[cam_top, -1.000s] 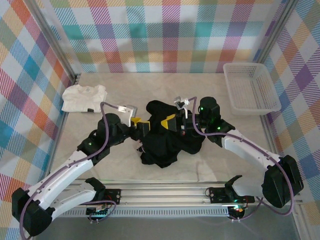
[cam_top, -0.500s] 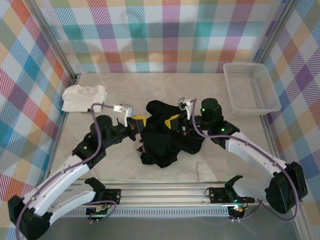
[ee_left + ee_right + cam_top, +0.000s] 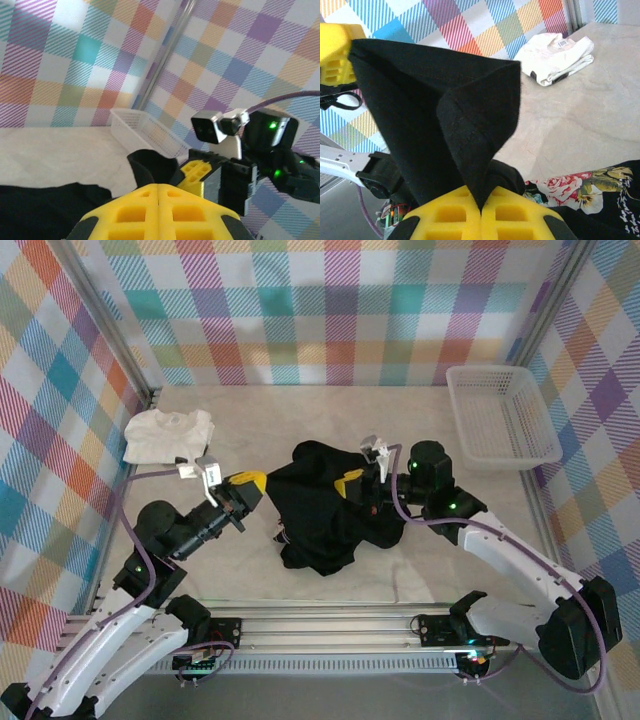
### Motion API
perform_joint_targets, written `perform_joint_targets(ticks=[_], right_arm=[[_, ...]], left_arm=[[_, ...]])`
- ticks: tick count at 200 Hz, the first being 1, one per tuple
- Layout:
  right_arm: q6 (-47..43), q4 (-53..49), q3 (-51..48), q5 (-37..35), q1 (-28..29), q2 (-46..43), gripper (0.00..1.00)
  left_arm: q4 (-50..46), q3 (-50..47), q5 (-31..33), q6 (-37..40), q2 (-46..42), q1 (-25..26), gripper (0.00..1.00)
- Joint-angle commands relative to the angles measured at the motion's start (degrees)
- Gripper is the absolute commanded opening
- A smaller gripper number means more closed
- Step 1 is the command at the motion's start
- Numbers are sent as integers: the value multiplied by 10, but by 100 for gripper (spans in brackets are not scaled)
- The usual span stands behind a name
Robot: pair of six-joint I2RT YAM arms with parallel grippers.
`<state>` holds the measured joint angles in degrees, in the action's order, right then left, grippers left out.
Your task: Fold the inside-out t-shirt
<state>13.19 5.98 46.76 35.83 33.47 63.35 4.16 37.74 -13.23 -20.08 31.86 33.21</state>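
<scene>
The inside-out t-shirt (image 3: 320, 515) is a black heap at mid-table, with a floral print (image 3: 580, 187) showing at one edge. My right gripper (image 3: 348, 480) is shut on a raised fold of it (image 3: 481, 205). The cloth (image 3: 420, 100) climbs from between its yellow pads. My left gripper (image 3: 250, 480) sits at the shirt's left edge, shut (image 3: 157, 187). From the right wrist view the black sheet stretches taut up to the left fingers (image 3: 335, 55). From the left wrist view, black cloth (image 3: 35, 210) runs under the pads, and the right gripper (image 3: 197, 172) is just beyond.
A folded white t-shirt (image 3: 168, 433) lies at the back left, also seen in the right wrist view (image 3: 555, 57). A white mesh basket (image 3: 500, 415) stands at the back right, near the wall. Checked walls close in the table on three sides.
My left gripper has shut at the shirt's left edge and drawn back to the left, and the black cloth now stretches that way. The right gripper keeps its hold and shifted slightly right.
</scene>
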Motion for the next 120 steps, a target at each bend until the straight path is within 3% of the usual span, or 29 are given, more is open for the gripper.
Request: perform_joint_targets(ticks=[1,23,47,71,95,120], right_arm=[[18,60,-23,38,3,-8,1],[52,137,-46,72,3,1,0],[60,180,-53,83,3,5,0],[38,171,-48,93,3,9,0],[5,141,-47,103,2,2,0],[-32,108,-46,123,2,0,0]], left_arm=[[-34,-15,-31,28,12,-6,0],[-29,-36,-95,32,47,-5,0],[-30,-58,-116,32,86,1,0],[-22,-81,-98,33,95,2,0],[-41,-88,-20,25,84,2,0],[-58,-75,8,28,76,2,24]])
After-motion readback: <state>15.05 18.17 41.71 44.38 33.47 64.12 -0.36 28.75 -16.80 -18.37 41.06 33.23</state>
